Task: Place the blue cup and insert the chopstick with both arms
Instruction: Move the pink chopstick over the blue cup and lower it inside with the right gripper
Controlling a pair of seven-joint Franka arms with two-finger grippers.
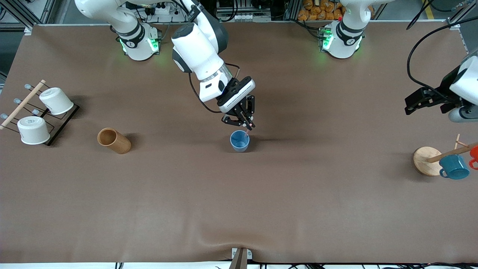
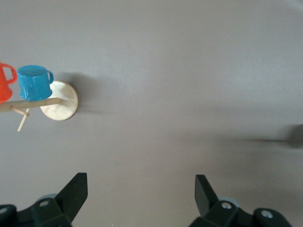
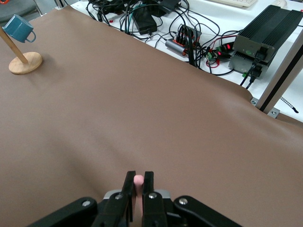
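The blue cup (image 1: pixel 239 141) stands upright in the middle of the table, mouth up. My right gripper (image 1: pixel 248 125) hangs well above the cup's rim and is shut on the chopstick (image 1: pixel 247 132). The chopstick is a thin pale-pink stick pointing down at the cup's mouth, and I cannot tell how deep its lower end reaches. In the right wrist view its pink top end (image 3: pixel 138 180) shows between the closed fingers, and the cup is hidden there. My left gripper (image 1: pixel 410 105) waits open and empty over the table at the left arm's end; it also shows in the left wrist view (image 2: pixel 141 182).
A brown wooden cup (image 1: pixel 114 141) stands upright toward the right arm's end. A wire rack (image 1: pixel 59 125) with two white cups stands farther toward that end. A wooden mug tree (image 1: pixel 425 160) carries a teal mug (image 1: pixel 453 167) and a red mug (image 1: pixel 474 154) near my left gripper.
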